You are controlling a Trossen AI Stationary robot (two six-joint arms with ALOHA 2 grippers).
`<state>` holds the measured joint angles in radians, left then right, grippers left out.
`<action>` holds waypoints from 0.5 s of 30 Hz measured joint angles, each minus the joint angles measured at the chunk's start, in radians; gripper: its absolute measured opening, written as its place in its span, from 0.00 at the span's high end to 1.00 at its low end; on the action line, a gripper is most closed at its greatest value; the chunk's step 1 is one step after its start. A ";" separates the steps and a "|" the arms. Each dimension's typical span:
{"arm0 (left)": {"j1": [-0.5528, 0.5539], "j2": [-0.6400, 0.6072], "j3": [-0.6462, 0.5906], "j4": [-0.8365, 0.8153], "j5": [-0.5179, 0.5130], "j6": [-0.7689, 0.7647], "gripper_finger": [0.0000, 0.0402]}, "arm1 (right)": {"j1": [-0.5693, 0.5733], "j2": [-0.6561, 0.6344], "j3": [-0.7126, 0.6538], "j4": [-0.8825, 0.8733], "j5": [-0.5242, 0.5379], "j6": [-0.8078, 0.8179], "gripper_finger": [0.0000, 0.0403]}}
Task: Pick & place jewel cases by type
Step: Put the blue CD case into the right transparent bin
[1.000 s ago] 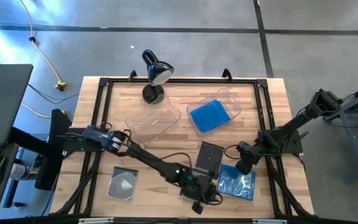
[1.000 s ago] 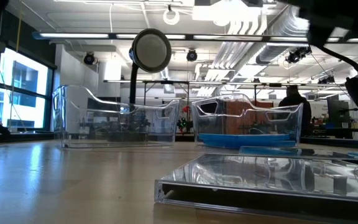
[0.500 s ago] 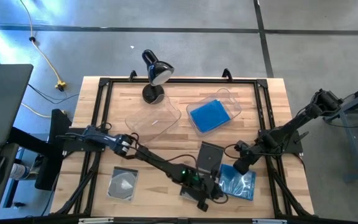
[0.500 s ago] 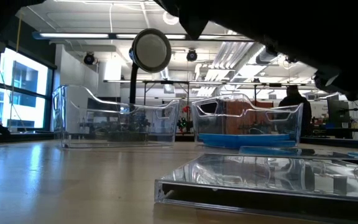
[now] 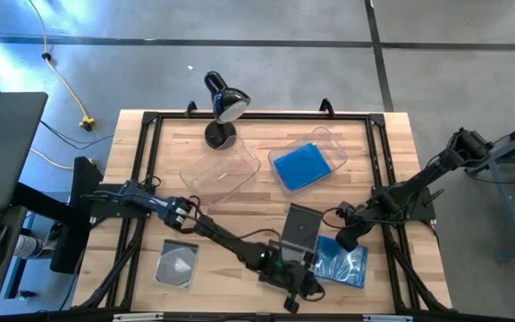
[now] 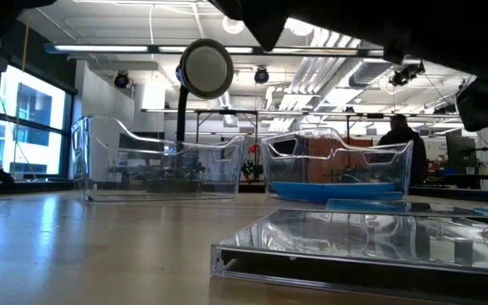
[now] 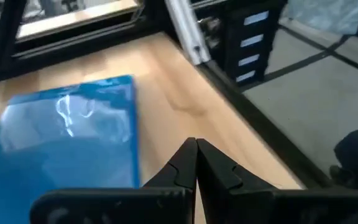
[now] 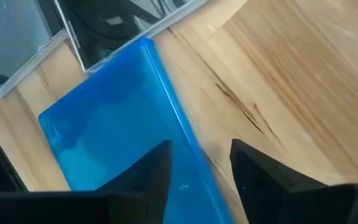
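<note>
My right gripper (image 5: 350,236) (image 8: 201,155) is open, just above the far left corner of a bright blue jewel case (image 5: 341,262) (image 8: 117,134) that lies flat near the table's near right edge. One finger is over the case, the other over bare wood, and the case's edge runs between them. My left gripper (image 5: 297,288) (image 7: 196,163) is shut and empty, hovering by the near edge beside that blue case (image 7: 67,143). A dark case (image 5: 302,224) (image 8: 123,25) lies flat just beyond. A grey case showing a disc (image 5: 177,264) lies near left. Another blue case (image 5: 304,165) lies in the right bin.
Two clear bins stand mid-table: one empty (image 5: 222,174) (image 6: 163,161), one holding blue (image 5: 309,161) (image 6: 337,165). A black desk lamp (image 5: 222,107) stands at the far edge. A clear-lidded case (image 6: 363,246) lies in the low view's foreground. A black frame rims the table (image 5: 141,179).
My left gripper has drifted a little toward the table's right along the near edge, and has shut. Its forearm has swung with it. The cases have not moved.
</note>
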<state>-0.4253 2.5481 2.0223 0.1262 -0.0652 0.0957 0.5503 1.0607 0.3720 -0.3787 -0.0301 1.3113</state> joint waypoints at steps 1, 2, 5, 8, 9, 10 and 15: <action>0.006 0.000 0.003 -0.013 -0.001 -0.001 0.99 | 0.000 0.000 0.000 0.002 0.000 -0.008 0.60; 0.011 0.003 0.006 -0.017 -0.002 -0.003 0.99 | 0.000 0.000 0.000 0.002 0.000 -0.013 0.59; 0.029 0.016 0.009 -0.018 -0.008 -0.029 0.99 | 0.000 0.000 -0.007 0.002 -0.004 -0.019 0.56; 0.043 0.020 0.007 -0.039 0.024 -0.049 0.99 | 0.000 0.000 -0.031 0.000 -0.003 -0.007 0.54; 0.046 0.020 0.007 -0.047 0.043 -0.051 0.99 | 0.000 -0.001 -0.039 0.011 -0.004 -0.005 0.54; 0.047 0.023 0.009 -0.057 0.054 -0.053 0.99 | 0.000 -0.002 -0.051 0.022 -0.005 -0.003 0.54; 0.038 0.034 0.009 -0.100 0.009 -0.032 0.99 | 0.000 -0.005 -0.096 0.106 -0.018 0.012 0.54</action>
<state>-0.3871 2.5816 2.0312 0.0265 -0.0557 0.0638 0.5499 1.0557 0.2764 -0.2729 -0.0483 1.3235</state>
